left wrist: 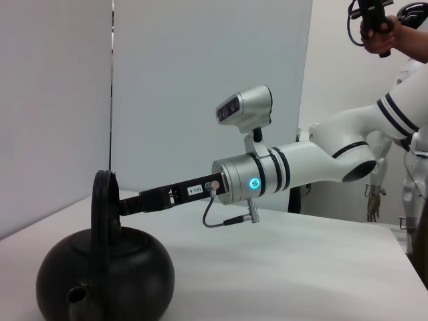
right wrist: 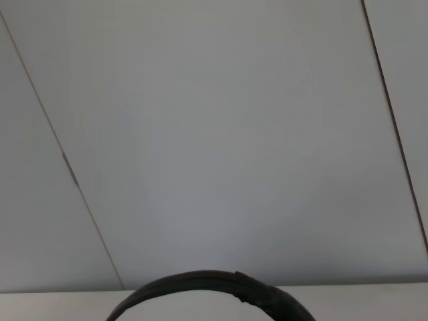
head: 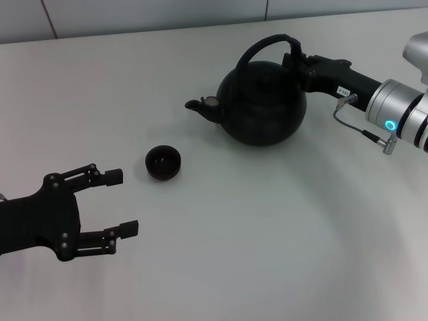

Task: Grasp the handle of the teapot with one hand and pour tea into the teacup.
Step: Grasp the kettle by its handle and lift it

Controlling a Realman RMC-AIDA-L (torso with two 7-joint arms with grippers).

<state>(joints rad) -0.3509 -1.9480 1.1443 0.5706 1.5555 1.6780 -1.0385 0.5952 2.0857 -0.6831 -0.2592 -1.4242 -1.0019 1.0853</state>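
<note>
Head view, left to right. The left gripper (head: 127,202) rests low over the near left of the white desk (head: 267,234), its jaws spread wide and holding nothing; this arm appears parked. Just beyond its fingertips stands the teacup (head: 163,162), upright and apart from everything else; no tea can be made out in it. Farther right and farther back sits the teapot (head: 263,103), upright on the desk, its spout (head: 199,105) aimed left, toward the teacup's side but somewhat behind the cup. The arched handle (head: 267,45) rises over the lid, its hoop running along the spout-to-rear line. At far right the right gripper (head: 294,61) reaches in from the right edge and meets the handle at its rear upper shoulder; the left wrist view shows the black fingers ending at the hoop (left wrist: 102,200), but whether the jaws have closed on it cannot be told. The right wrist view shows only the top of the hoop (right wrist: 214,287) against the wall.

Governing relation: the handle lies directly at the right jaws, and the teacup lies left of and nearer than the spout. A pour would therefore seem to require lifting, carrying the pot leftward and forward, then tipping about the axis across the hoop. The right arm is the nearer arm to the handle.
</note>
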